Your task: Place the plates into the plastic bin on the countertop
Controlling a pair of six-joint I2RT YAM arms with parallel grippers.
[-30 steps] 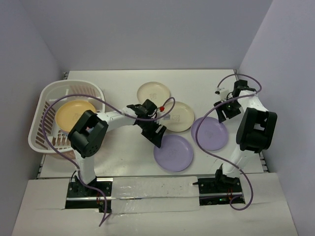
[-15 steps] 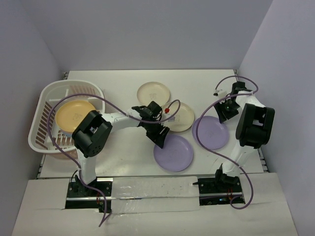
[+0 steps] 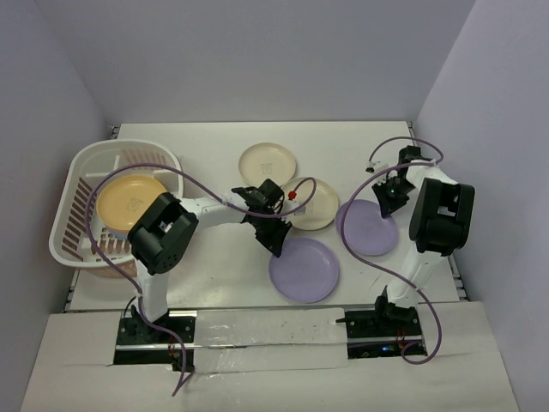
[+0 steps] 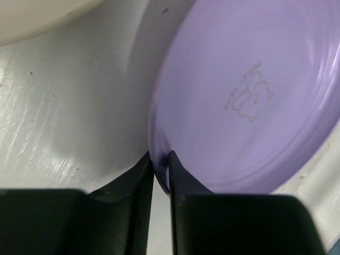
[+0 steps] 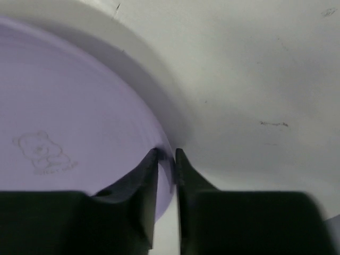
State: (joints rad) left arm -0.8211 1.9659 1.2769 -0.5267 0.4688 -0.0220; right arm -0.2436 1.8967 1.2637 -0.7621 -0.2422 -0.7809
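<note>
Two lilac plates lie on the white countertop (image 3: 214, 257). My left gripper (image 3: 273, 241) (image 4: 161, 162) is shut on the far-left rim of the front lilac plate (image 3: 304, 269) (image 4: 249, 101), one finger above the rim and one under it. My right gripper (image 3: 390, 202) (image 5: 167, 159) is shut on the far rim of the right lilac plate (image 3: 367, 230) (image 5: 64, 122). Between the arms lie two cream plates (image 3: 268, 161) (image 3: 310, 203). At the left stands the plastic bin (image 3: 81, 184), holding a yellow-orange plate (image 3: 130, 199).
Purple cables loop over the bin and over the right lilac plate. Lilac-grey walls close the table on three sides. In the left wrist view, a cream plate's edge (image 4: 37, 16) shows beside the lilac plate.
Both grippers have closed from wide open onto the rims of their lilac plates. The left wrist has shifted slightly toward the front plate, and the right wrist has dropped onto its plate's far rim.
</note>
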